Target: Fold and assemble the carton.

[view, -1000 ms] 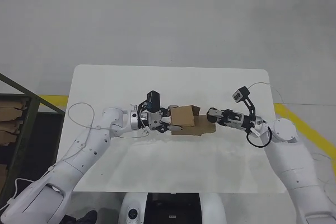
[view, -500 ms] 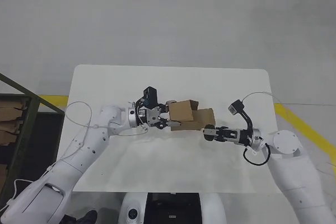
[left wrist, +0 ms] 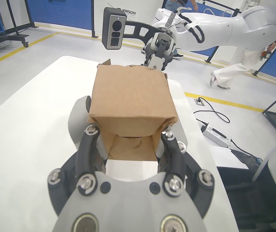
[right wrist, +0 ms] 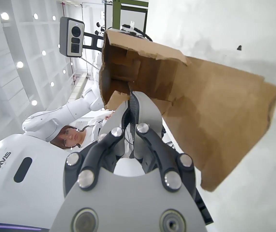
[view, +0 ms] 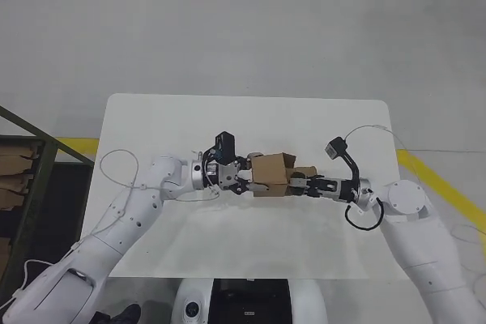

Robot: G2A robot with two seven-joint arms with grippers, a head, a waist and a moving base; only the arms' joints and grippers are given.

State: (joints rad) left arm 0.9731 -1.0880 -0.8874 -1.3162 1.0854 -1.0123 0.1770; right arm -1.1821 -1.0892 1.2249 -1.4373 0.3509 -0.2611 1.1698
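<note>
Arms angled inward, left end effector clamped on carton, right end effector pinched closed.

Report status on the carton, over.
Left claw clamped on carton end. Right claw shut, tips at the open end. Big flap hangs open. No obstruction seen.

Brown carton in the left claw's grip, right claw at its far edge.

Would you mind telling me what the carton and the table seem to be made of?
The carton looks like plain brown cardboard, matt, with ragged fibrous flap edges. The table seems smooth white laminate or painted board, slightly sheeny; which one is unclear.
</note>
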